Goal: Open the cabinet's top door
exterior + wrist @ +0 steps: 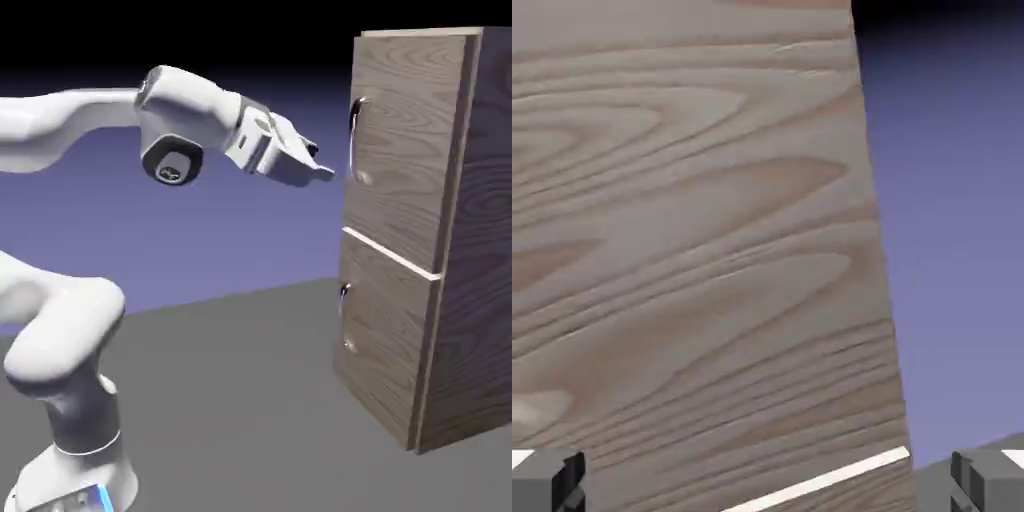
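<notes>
The brown wood cabinet [470,250] stands at the exterior view's right. Its top door [405,150] lies flush with the front, and the long curved silver bar handle [354,140] runs down the door's left edge. My gripper [322,170] hovers just left of that handle, at about its lower half, apart from it and pointing at the door. In the hand view the top door's grain [692,250] fills the left and middle. The two grey fingertips [547,482] sit far apart, so my gripper [767,490] is open and holds nothing. No handle shows in the hand view.
Below the top door is the shorter lower door [385,335] with a small handle [343,298]. A pale seam [832,476] between the doors crosses the hand view's bottom. The grey floor [230,400] spreads under the arm.
</notes>
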Robot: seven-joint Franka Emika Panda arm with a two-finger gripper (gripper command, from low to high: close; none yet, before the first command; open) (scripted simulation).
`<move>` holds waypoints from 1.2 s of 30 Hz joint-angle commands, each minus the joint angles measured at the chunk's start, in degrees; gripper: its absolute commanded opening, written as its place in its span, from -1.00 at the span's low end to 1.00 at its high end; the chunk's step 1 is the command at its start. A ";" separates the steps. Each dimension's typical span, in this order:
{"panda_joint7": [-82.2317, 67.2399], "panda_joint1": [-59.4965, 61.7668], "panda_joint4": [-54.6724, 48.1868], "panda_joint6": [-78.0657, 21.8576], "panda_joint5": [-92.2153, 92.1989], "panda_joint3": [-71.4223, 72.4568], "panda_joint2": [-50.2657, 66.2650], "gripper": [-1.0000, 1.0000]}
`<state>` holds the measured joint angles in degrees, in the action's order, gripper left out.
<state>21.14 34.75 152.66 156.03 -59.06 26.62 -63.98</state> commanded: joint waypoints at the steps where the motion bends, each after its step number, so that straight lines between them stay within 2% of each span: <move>1: -0.90 1.50 -0.35 -0.76 -2.50 1.12 -1.32 0.00; 28: -25.16 41.83 -9.84 -21.22 -69.71 31.42 -36.97 0.00; 34: -24.15 50.63 -16.99 -22.38 -74.35 32.92 -37.02 0.00; 35: -24.15 50.63 -16.99 -22.38 -74.35 32.92 -37.02 -1.00; 36: -24.15 50.63 -16.99 -22.38 -74.35 32.92 -37.02 -1.00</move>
<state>-3.00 85.38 135.67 133.64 -133.41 59.55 -101.00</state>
